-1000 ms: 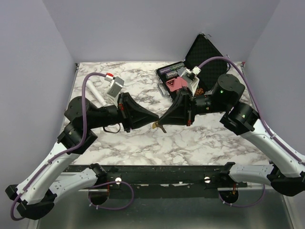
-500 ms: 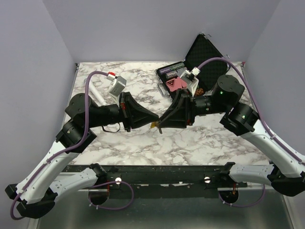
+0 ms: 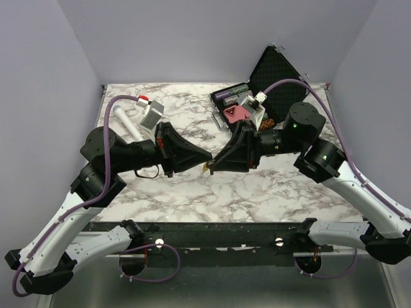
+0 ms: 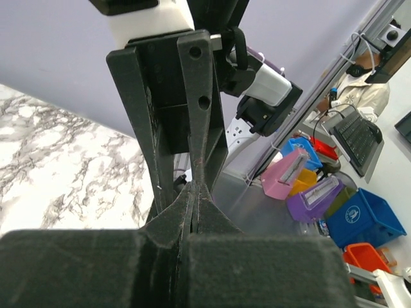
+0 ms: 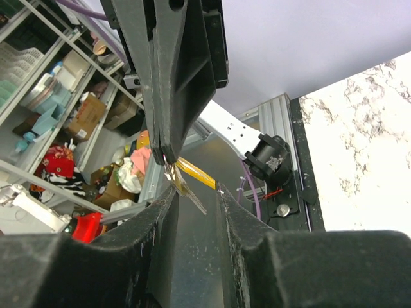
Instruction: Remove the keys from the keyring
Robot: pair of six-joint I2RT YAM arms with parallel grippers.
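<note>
key [image 5: 180,183] hanging from left pincer [image 5: 164,156], blade slanting down

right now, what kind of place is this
Probably a robotics lab or workshop. The marbled table sits inside plain lavender walls like a test cell. Beyond it, the wrist views show shelves crammed with boxes, coloured storage bins and a person at a keyboard.

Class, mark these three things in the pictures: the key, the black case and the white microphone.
key [image 3: 207,168], top view, on its yellow-orange head.
black case [image 3: 275,69], top view, on its raised open lid.
white microphone [image 3: 126,123], top view, on the middle of its body.
</note>
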